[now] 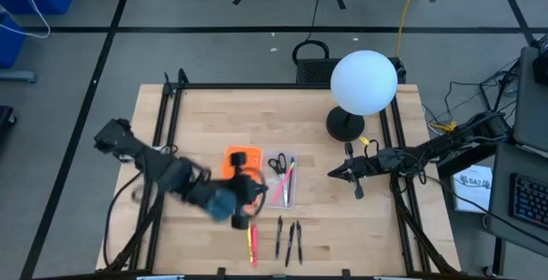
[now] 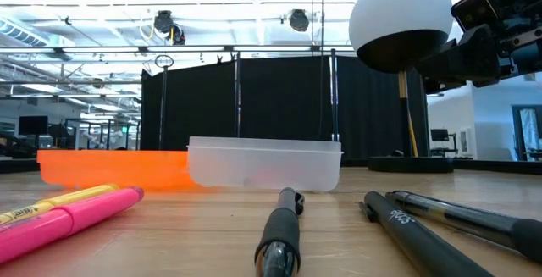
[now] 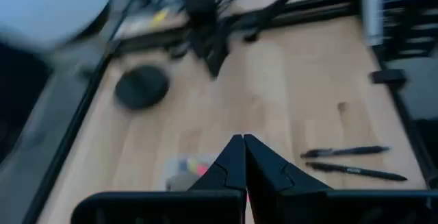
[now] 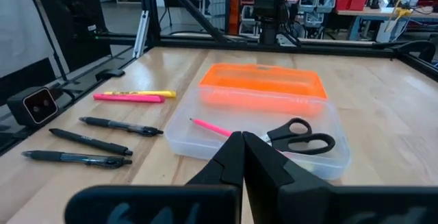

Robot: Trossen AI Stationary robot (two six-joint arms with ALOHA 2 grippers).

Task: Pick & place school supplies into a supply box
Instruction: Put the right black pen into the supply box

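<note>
The clear supply box (image 1: 283, 180) lies near the middle of the tabletop (image 1: 205, 117), touching the orange tray (image 1: 239, 159) on its left-arm side. Inside the box rest the scissors (image 4: 299, 136), black-handled, and a pink pencil (image 4: 209, 126) beside them.

Outside the box, toward the near edge of the tabletop, lie three black pens (image 1: 288, 238) side by side, and next to them a pink highlighter (image 2: 59, 221) with a yellow one (image 4: 136, 93) touching it.

The left tool (image 3: 243, 150) hangs high above the orange tray, by its edge with the supply box; its fingers (image 3: 229, 162) are pressed together with nothing between them. The supply box sits just to its right-arm side, the black pens near it toward the near edge.

The right tool (image 4: 242, 147) is held well apart from the box toward the right edge of the tabletop, aimed at it, fingers together and empty. Behind it stands a lamp with a white globe (image 1: 364, 81) on a black round base (image 1: 344, 125).
</note>
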